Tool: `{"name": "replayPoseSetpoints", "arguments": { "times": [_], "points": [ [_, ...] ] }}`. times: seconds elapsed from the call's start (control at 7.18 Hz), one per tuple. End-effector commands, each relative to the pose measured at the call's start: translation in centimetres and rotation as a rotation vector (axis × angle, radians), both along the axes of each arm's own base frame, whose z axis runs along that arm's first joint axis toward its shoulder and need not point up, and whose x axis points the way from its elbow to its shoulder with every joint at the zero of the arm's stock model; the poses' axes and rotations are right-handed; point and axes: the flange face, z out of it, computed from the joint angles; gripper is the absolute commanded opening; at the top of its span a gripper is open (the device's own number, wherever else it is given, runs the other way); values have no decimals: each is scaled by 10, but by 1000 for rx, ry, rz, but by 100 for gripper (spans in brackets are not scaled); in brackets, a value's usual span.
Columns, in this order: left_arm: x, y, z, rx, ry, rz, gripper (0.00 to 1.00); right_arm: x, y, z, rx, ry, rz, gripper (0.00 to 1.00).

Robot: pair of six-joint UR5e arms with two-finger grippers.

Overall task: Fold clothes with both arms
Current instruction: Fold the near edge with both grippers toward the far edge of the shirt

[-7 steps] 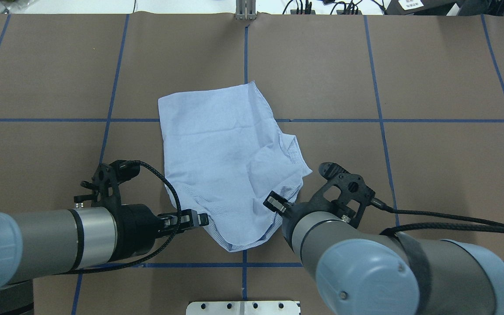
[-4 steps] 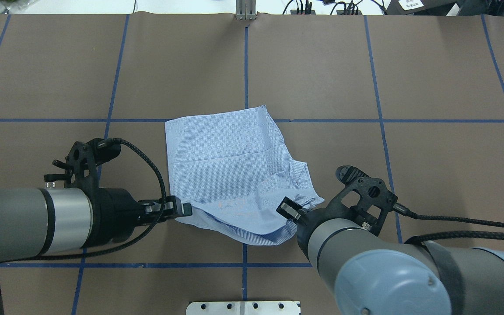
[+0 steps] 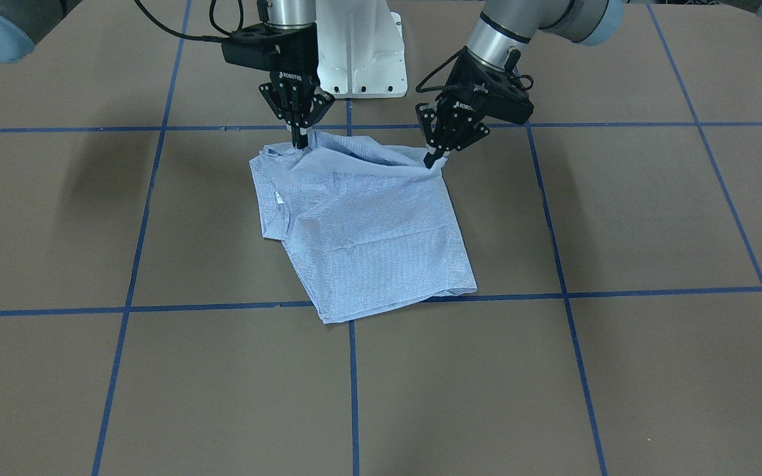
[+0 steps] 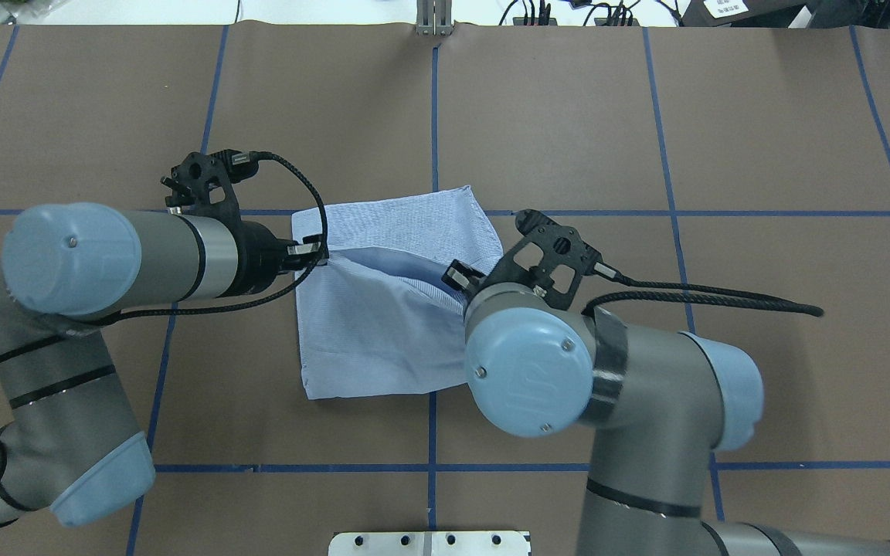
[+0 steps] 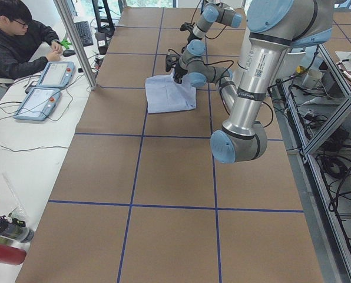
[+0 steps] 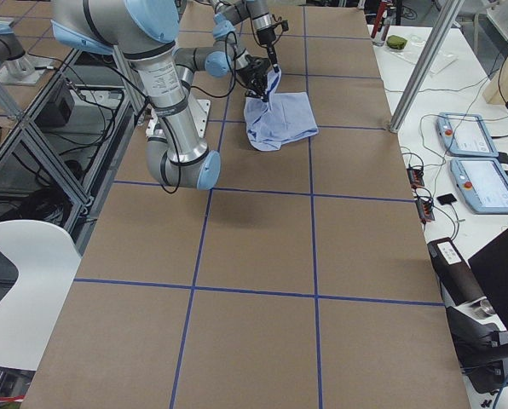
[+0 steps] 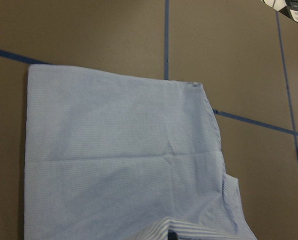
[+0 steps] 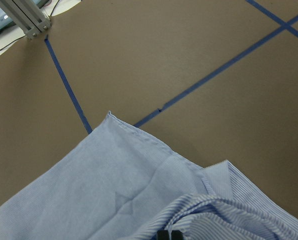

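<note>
Lying near the middle of the table (image 3: 619, 370), on its brown cover: one shirt (image 3: 368, 231), light blue with fine white stripes, folded to a rough rectangle. The far part rests flat, and its far edge covers a crossing of the blue tape lines (image 3: 156, 309). The edge nearest the robot is raised off the surface, with the fabric running in a slack span between the two grippers. A small white label (image 3: 278, 196) shows on the side toward the right arm (image 4: 646, 371).

- left gripper (image 3: 435, 157): black, two-finger, pointing down at a tilt. Its fingers are pinched together on one raised corner of the shirt. Its wrist view shows the flat layer below and striped fabric bunched at the bottom edge.
- right gripper (image 3: 299, 137): black, pointing down at a tilt. Its fingers are clamped on the other raised corner. Its wrist view shows gathered striped folds right at the fingertips.
- left arm (image 4: 144, 259) and right arm: silver-grey tubes with light blue joint caps and black cables (image 4: 692, 297). In the overhead view the right arm's elbow cap covers part of the shirt.
- white pedestal base (image 3: 361, 63): just behind the shirt, between the arms.
- seated person (image 5: 16, 38): dark top and glasses, at the white bench beside the table. Two teach pendants (image 5: 46, 88) lie there.
- white chair (image 6: 24, 273): off the table, on the robot's side.
</note>
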Motion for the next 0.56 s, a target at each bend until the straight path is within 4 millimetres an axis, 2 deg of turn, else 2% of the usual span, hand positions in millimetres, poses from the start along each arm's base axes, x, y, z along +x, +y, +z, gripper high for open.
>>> {"name": "replayPoseSetpoints", "arguments": {
  "times": [0.0, 0.14, 0.42],
  "points": [
    [19, -41, 30, 0, -91, -28, 0, -48, -65, 2, 23, 23, 39, 0],
    [35, -54, 29, 2, -106, -44, 0, -73, -94, -1, 24, 22, 55, 0],
    [49, -77, 47, 12, -145, -45, 0, -100, -145, 3, 12, 20, 57, 0]
  ]
}}
